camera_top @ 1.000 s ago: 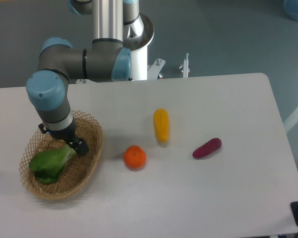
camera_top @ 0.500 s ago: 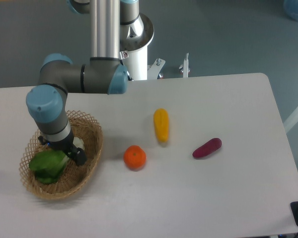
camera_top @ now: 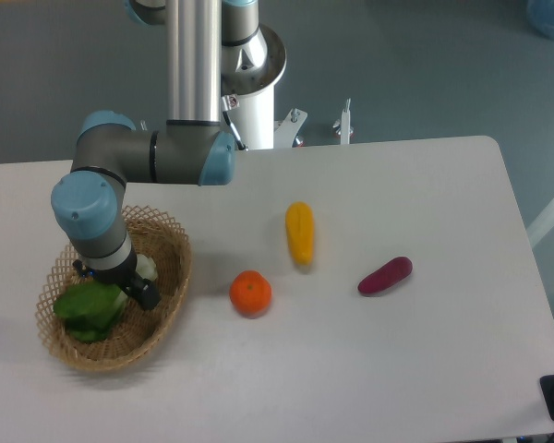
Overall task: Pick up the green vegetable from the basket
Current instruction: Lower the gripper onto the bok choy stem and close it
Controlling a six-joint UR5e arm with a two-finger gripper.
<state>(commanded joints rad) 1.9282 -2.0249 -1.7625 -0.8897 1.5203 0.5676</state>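
A: Lower the gripper (camera_top: pixel 129 288) was moved, onto the green vegetable (camera_top: pixel 90 308) lying in the basket (camera_top: pixel 171 277).

B: Finger state couldn't be told, tbh. Stem should be clamped firmly before lifting.

The arm (camera_top: pixel 157 152) at upper left is built of silver-grey tubes with light blue joint caps, ending in a dark, black gripper (camera_top: pixel 129 288) on a white base column.

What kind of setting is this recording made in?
Most likely a robotics lab or test bench, not a kitchen: a pedestal-mounted arm works over a plain white table on a grey floor, and the produce looks like toys, a green vegetable in a basket, with an orange nearby.
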